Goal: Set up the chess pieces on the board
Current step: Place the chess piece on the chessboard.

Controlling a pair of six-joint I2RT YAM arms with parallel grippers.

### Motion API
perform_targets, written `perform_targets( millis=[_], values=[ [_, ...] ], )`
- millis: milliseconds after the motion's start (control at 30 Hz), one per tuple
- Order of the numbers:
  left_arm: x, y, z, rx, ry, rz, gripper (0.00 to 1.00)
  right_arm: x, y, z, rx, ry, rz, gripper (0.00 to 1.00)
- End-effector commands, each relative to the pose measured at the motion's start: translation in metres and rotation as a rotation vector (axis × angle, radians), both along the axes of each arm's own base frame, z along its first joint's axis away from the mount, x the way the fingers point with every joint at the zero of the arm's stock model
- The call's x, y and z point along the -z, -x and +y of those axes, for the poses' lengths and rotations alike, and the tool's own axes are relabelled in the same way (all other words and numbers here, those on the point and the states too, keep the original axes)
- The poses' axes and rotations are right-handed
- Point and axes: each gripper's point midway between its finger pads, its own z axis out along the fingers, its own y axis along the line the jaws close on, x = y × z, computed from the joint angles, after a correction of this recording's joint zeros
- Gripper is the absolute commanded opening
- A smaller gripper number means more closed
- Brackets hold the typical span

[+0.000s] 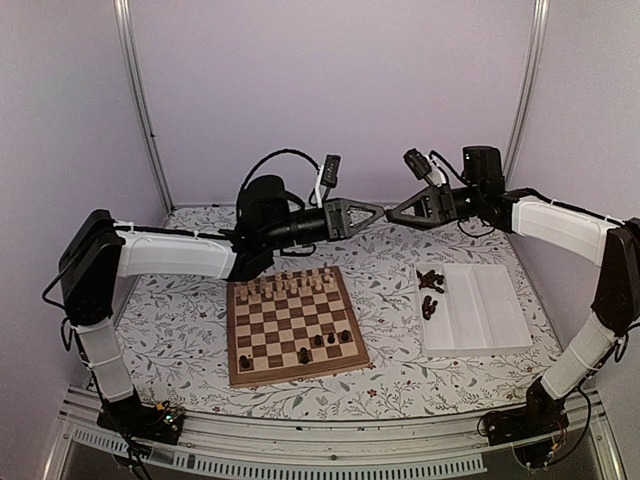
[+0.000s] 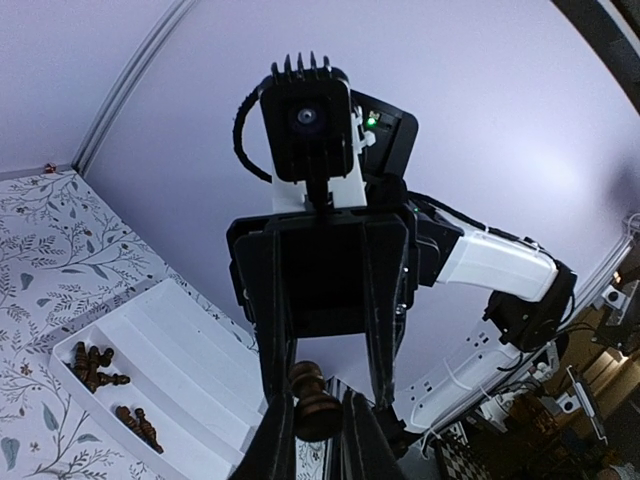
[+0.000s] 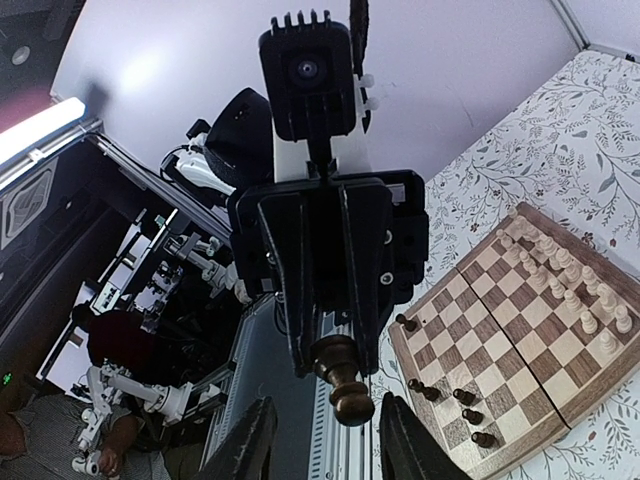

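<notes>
On the desk (image 1: 180, 330) nearest the arm bases lies the board (image 1: 300, 374). Its near rows hold only a handful of dark pieces (image 1: 318, 341), loosely spread and not in full ranks. The pale pieces (image 1: 290, 285) stand lined up along the far rows. So the setting-up looks only partly done.

To the right of the board, a little apart from it, sits a white tray (image 1: 490, 310) with long compartments. More dark pieces lie in two small clumps in the compartment nearest the board (image 1: 431, 281), tipped over rather than standing. I see none in the other compartments.

Farther back, above the far edge of the board, the two arms meet tip to tip in the air. The left gripper (image 2: 315, 445) is clamped on one dark piece (image 3: 345, 385), holding it by the base end with its head pointing toward the other arm. The right gripper (image 3: 330, 445) has its jaws partly open on either side of that piece, not touching it.

I read this step as a mid-air handover between the arms. As things stand, the left arm has the piece. The next move would be for the right arm to grip the piece and the left to let go. The right arm would then turn the piece upright, bring it down to a free square on the near side and release it without knocking its neighbours.
</notes>
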Motion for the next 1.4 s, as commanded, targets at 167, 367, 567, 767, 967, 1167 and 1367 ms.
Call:
perform_targets(
  millis=[167, 367, 567, 767, 967, 1167, 1367],
  values=[
    [-0.001, 0.008, -0.011, 0.038, 0.008, -0.009, 0.03, -0.007, -0.005, 0.004, -0.011, -0.014, -0.019, 0.37],
    [0.002, 0.008, -0.012, 0.036, 0.006, -0.001, 0.02, -0.006, -0.006, 0.004, -0.014, -0.014, -0.016, 0.26],
    [0.009, 0.002, -0.014, 0.013, -0.016, 0.026, 0.05, -0.005, -0.007, 0.003, 0.021, 0.000, -0.044, 0.09],
    [0.018, -0.010, -0.006, -0.076, -0.117, 0.031, 0.30, -0.001, -0.022, 0.000, 0.139, 0.107, -0.131, 0.03],
    [-0.019, -0.021, 0.050, -0.226, -0.269, -0.141, 0.42, 0.003, -0.035, -0.001, 0.259, 0.295, -0.383, 0.01],
    [-0.045, -0.051, 0.130, -0.461, -0.492, -0.291, 0.48, 0.015, -0.023, 0.027, 0.209, 0.510, -0.695, 0.02],
    [-0.041, -0.072, 0.194, -0.684, -0.622, -0.401, 0.49, 0.051, -0.007, 0.067, 0.068, 0.690, -0.909, 0.02]
  ],
)
